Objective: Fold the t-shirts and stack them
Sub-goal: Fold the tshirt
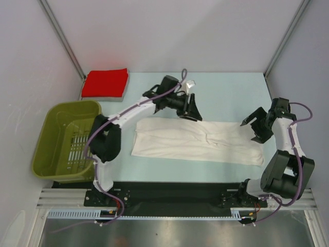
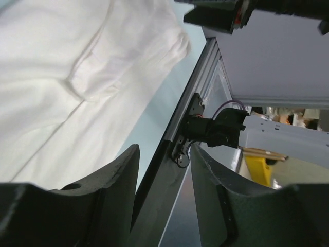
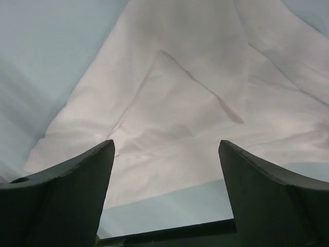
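Though unheld, shirt (image 3: 175,92) beneath (right) claw (image 3: 165,144)

The spread t-shirt (image 1: 198,140) lies in the middle of the table (image 1: 231,92). The basket (image 1: 43,139) stands left of it, with the folded t-shirt (image 1: 105,83) behind the basket.

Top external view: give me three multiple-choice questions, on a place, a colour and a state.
1. What colour is the slotted plastic basket? A olive green; B blue; C black.
2. Where is the folded bright red cloth t-shirt? A in that basket; B the light-blue table's far left corner; C its near right corner.
3. The right arm's jaws are: A shut on cloth; B open, empty; C out of sight.
A, olive walls; B, it lies beyond the basket; B, the right wrist view shows them spread over the white cloth t-shirt.
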You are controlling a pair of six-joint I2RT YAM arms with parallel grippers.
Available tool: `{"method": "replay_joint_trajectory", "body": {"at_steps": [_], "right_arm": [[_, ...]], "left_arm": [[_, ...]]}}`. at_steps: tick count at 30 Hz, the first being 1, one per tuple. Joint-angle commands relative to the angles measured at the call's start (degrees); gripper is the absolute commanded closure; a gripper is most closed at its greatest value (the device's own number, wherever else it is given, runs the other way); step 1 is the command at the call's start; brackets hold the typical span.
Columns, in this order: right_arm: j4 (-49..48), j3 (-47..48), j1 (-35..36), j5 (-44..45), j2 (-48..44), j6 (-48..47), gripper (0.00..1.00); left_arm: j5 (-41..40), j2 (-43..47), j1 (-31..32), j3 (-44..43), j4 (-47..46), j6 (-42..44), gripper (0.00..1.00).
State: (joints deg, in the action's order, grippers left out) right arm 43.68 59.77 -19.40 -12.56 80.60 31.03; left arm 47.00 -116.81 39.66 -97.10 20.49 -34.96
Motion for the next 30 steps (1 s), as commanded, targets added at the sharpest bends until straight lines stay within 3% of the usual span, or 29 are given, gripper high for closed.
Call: {"method": "replay_joint_trajectory", "body": {"at_steps": [1,4,8,13,14,15,17,23,30], "right_arm": [[5.8,-2.7,-1.0,4.0,-3.4,1.8,0.11],[3.0,-3.8,-1.8,5.1,-3.7,-0.3,0.03],[-1.2,0.6,-3.2,10.7,3.0,-3.9,0.0],[-9.4,5.9,-6.1,10.2,10.4,-6.6,0.16],[-10.7,6.6,-6.1,9.0,12.0,-7.3,0.22],[-11.9,7.6,-6.1,7.6,14.5,-8.0,0.41],[-14.4,8.5,-6.1,6.4,16.8,-9.1,0.49],[-16.2,11.4,-6.0,6.3,23.4,-11.2,0.42],[-16.3,12.0,-6.0,8.8,26.7,-14.6,0.42]], "left_arm": [[-0.9,7.8,-5.5,5.7,5.3,7.2,0.5],[-1.8,11.8,-8.6,11.7,5.4,9.6,0.5],[-1.9,15.6,-11.2,18.9,5.5,10.9,0.5],[-1.4,17.8,-11.7,23.6,5.5,12.8,0.5],[-1.2,18.2,-11.7,24.2,5.4,13.0,0.5],[-1.3,18.5,-11.7,25.3,5.3,13.2,0.5],[-1.3,19.4,-12.2,26.6,5.3,13.8,0.5],[0.1,20.7,-16.3,29.1,5.3,14.4,0.5],[1.3,20.9,-20.1,30.4,5.3,14.0,0.5]]}}
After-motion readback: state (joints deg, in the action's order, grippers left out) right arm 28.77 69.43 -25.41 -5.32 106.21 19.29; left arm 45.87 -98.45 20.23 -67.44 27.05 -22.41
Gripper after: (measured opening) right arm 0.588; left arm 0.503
